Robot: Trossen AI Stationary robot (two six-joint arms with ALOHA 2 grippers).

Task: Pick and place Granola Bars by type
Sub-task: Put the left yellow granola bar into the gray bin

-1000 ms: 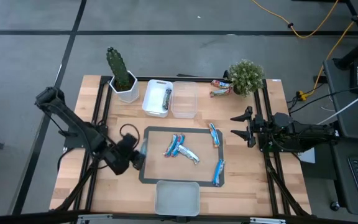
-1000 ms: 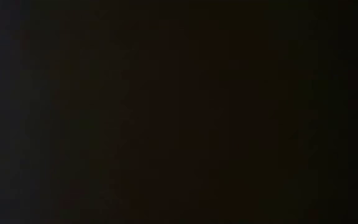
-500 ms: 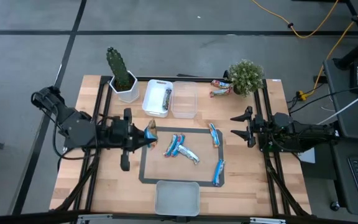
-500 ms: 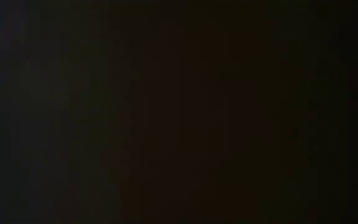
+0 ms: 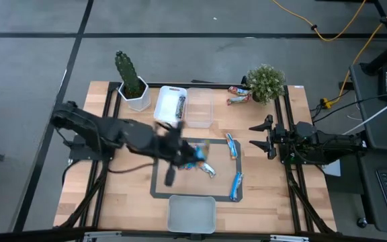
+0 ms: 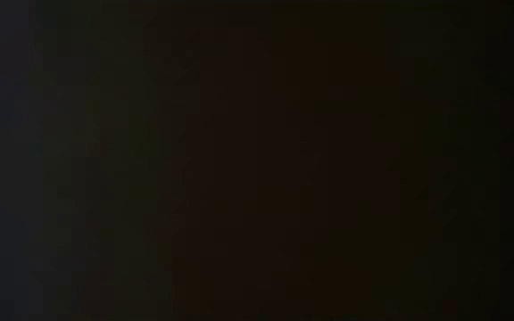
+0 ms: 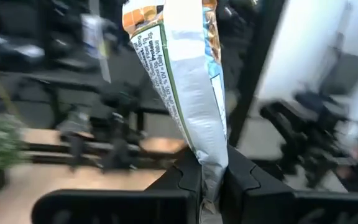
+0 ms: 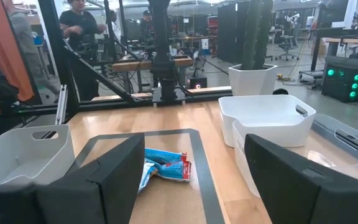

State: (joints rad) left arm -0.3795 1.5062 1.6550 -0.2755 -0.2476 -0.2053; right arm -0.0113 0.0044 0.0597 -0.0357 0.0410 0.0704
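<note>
low view fully black, left gripper (image 5: 180,149) motion-blurred from above, held granola bar (image 7: 182,87) cropped at top edge

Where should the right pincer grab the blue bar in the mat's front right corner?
Its middle, from straight above. The bar lies flat on the mat, clear of the others, so the open right pincer can close across its narrow width.

- My wooden table (image 5: 126,195) stands on a grey floor (image 5: 180,40) crossed by dark lines.
- At two o'clock, yellow cables (image 5: 328,30) trail over that floor.
- At three o'clock sits a dark desk (image 5: 381,134).
- Beyond the table, people (image 8: 82,28) stand among black racks and workbenches under bright light.
</note>
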